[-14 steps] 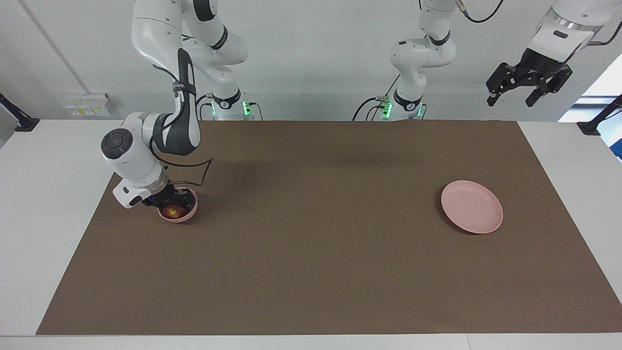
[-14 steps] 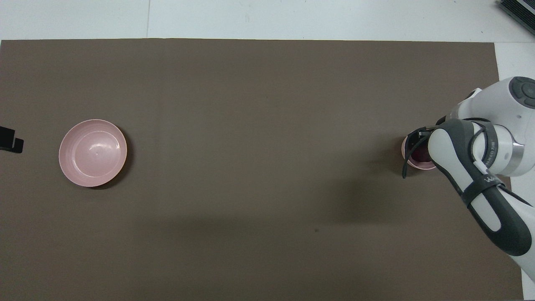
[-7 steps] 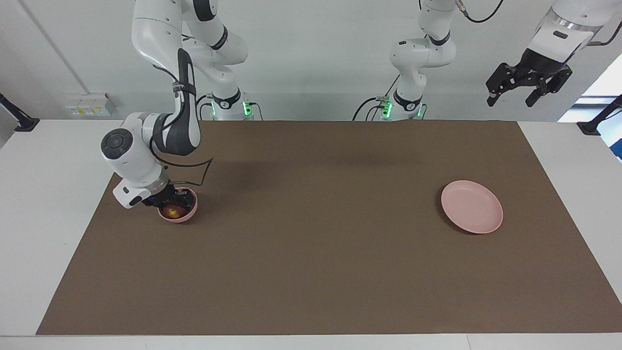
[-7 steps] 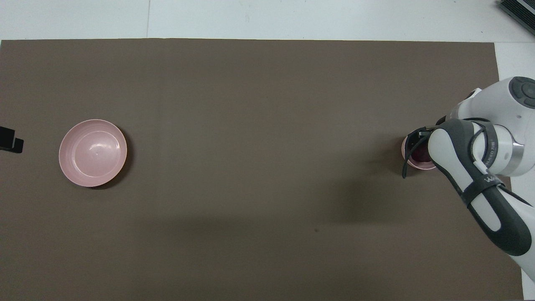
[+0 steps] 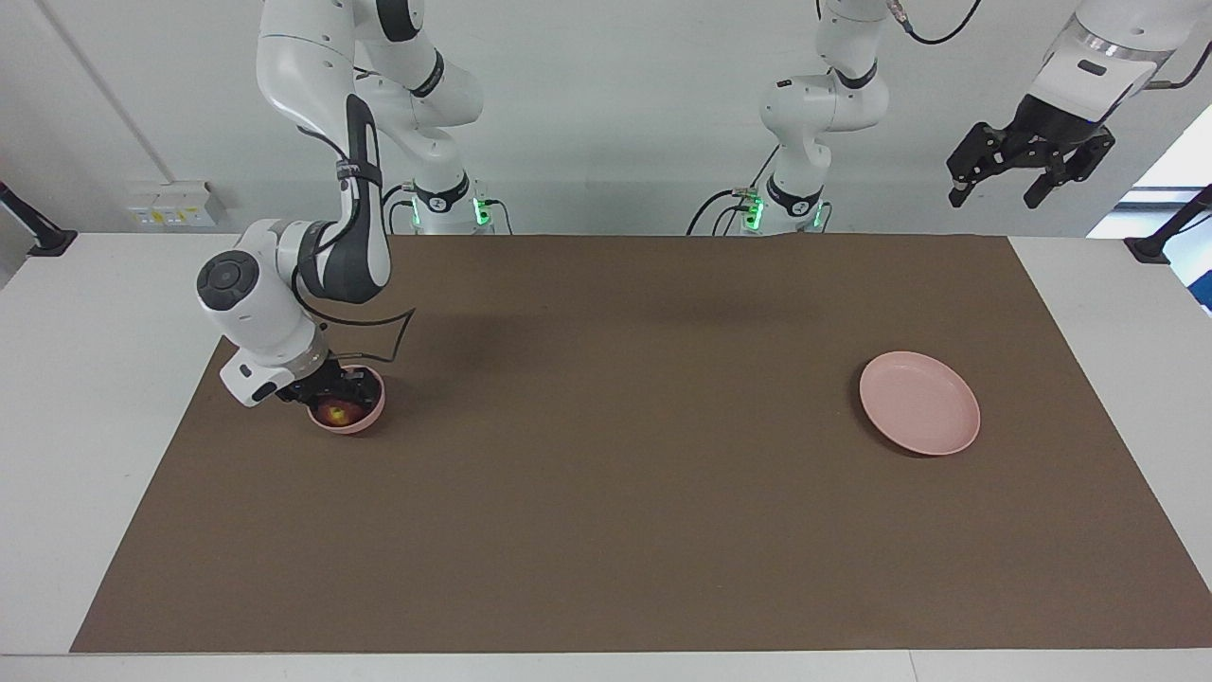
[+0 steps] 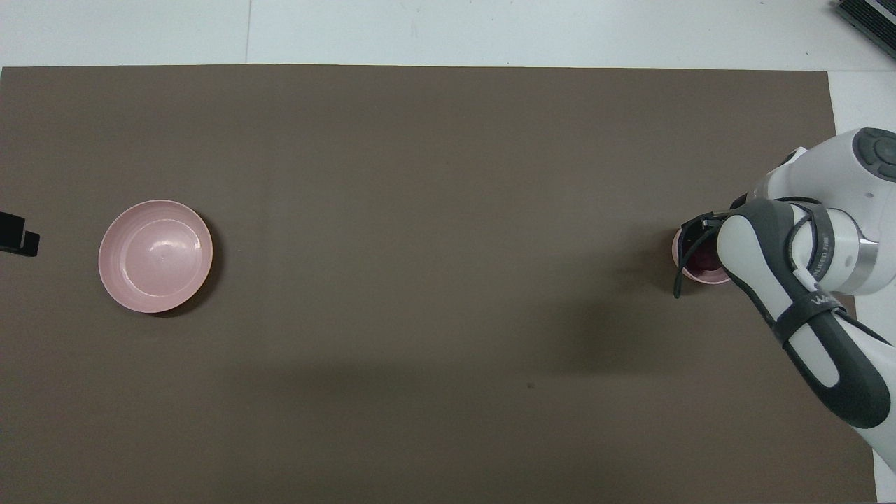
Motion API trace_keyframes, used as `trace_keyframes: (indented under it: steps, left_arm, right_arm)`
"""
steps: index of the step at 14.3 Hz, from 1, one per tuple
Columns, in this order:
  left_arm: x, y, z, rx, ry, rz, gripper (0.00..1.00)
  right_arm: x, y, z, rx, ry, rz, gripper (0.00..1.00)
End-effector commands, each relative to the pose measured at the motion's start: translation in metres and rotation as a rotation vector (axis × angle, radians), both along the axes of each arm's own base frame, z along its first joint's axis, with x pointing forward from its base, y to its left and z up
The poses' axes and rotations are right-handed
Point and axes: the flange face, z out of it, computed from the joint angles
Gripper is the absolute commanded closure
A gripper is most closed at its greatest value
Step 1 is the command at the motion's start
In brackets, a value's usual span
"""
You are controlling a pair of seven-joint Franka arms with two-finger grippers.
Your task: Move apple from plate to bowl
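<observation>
Facing view: apple (image 5: 337, 413) in bowl (image 5: 367, 418), under right gripper (image 5: 333, 390).

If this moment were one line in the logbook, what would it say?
apple: in bowl | plate: bare | right end effector: at bowl | left end effector: waiting, raised

plate (image 6: 155, 255): flat, round, pale pink, nothing on it; lies on the brown mat toward the left arm's end of the table.
bowl (image 6: 682, 262): small, pink; only part of its rim shows beside the right arm, at the right arm's end of the mat.
apple (image 6: 702, 260): a dark red patch inside the bowl, mostly covered by the arm.
right arm (image 6: 805, 294): white and dark grey, comes in from the bottom corner and bends over the bowl; its wrist hides the gripper.
cable (image 6: 682, 269): black, loops from the wrist past the bowl's rim.
left gripper (image 6: 17, 234): only a black tip shows at the view's edge, level with the plate.
mat (image 6: 420, 210): brown, covers most of the table (image 6: 490, 31).
</observation>
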Motion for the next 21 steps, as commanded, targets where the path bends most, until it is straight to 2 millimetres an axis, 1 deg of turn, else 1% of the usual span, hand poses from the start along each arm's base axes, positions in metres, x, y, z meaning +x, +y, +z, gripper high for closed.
trace_keyframes:
  steps: [1, 2, 4, 6, 9, 11, 13, 14, 16, 18, 21]
  left_arm:
    - [-0.006, 0.003, 0.0, 0.015, -0.012, 0.006, 0.0]
    - [-0.005, 0.003, 0.0, 0.013, -0.013, 0.006, 0.0]
    - [-0.006, 0.003, 0.0, 0.015, -0.012, 0.006, 0.0]
    - [-0.006, 0.003, 0.0, 0.013, -0.012, 0.006, 0.0]
    - [-0.006, 0.003, 0.0, 0.013, -0.012, 0.006, 0.0]
    - [-0.006, 0.003, 0.0, 0.013, -0.012, 0.006, 0.0]
    - [-0.006, 0.003, 0.0, 0.013, -0.012, 0.006, 0.0]
    - [-0.006, 0.003, 0.0, 0.013, -0.012, 0.006, 0.0]
    - [-0.006, 0.003, 0.0, 0.015, -0.012, 0.006, 0.0]
    - [-0.006, 0.002, 0.0, 0.013, -0.012, 0.004, 0.0]
    - [-0.006, 0.003, 0.0, 0.013, -0.012, 0.006, 0.0]
  right_arm:
    - [0.002, -0.004, 0.0, -0.012, -0.007, 0.012, 0.06]
    - [0.003, -0.004, 0.001, -0.01, -0.007, 0.01, 0.02]
    - [0.003, -0.005, 0.007, -0.008, -0.012, 0.008, 0.0]
    - [0.005, -0.004, 0.024, -0.009, -0.037, 0.007, 0.0]
    - [0.002, 0.001, 0.057, -0.013, -0.074, 0.013, 0.0]
    - [-0.005, 0.008, 0.084, -0.011, -0.087, 0.003, 0.0]
    - [-0.012, 0.014, 0.104, -0.008, -0.09, -0.019, 0.0]
    - [-0.016, 0.015, 0.118, -0.005, -0.087, -0.02, 0.0]
    - [-0.023, 0.016, 0.154, 0.001, -0.084, -0.017, 0.0]
    - [-0.032, 0.012, 0.196, 0.006, -0.084, -0.023, 0.0]
    - [-0.052, 0.008, 0.244, 0.013, -0.083, -0.031, 0.0]
